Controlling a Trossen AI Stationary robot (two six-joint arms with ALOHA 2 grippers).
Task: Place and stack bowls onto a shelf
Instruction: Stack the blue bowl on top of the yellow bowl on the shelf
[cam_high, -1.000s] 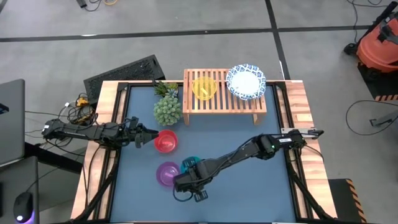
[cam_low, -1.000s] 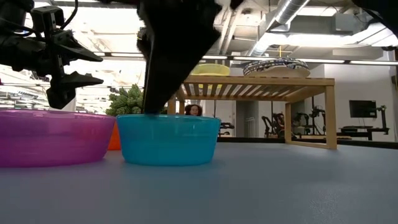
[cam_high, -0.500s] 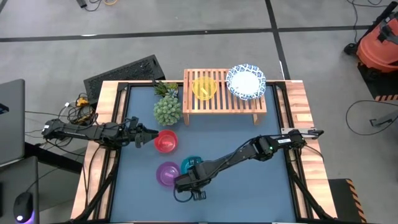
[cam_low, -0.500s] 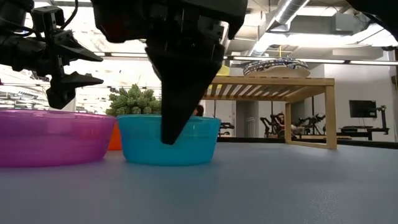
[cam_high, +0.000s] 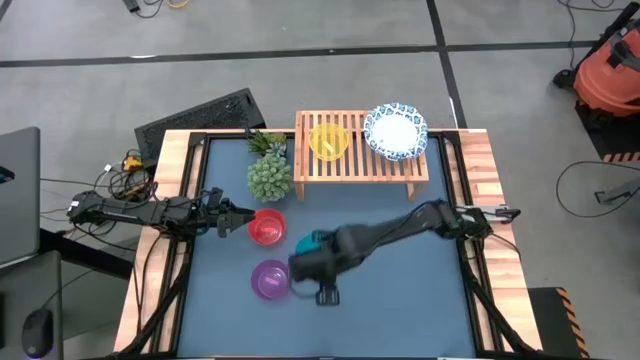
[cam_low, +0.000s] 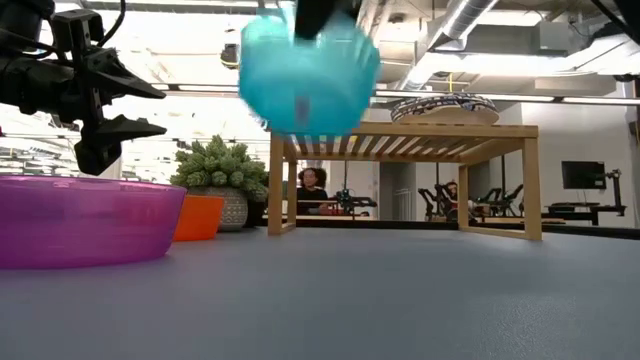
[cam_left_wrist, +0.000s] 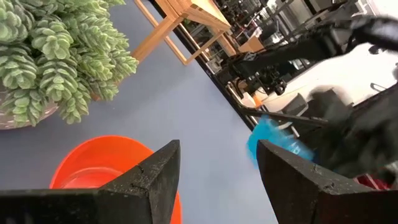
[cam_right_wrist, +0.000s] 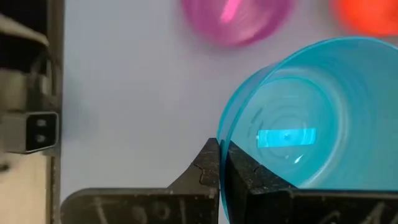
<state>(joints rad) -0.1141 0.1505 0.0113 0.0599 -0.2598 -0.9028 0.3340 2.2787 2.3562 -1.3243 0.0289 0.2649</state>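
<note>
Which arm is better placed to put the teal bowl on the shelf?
Right: the right gripper is shut on the teal bowl's rim, lifted off the table. The left gripper hovers open by the red bowl.

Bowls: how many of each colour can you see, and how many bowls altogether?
Red bowl: 1
Purple bowl: 1
Teal bowl, lifted off the table by the right gripper: 1
Yellow bowl, on the shelf: 1
White bowls with blue rims, a stack on the shelf: count hidden, at least 1
Total: at least 5 bowls
</note>
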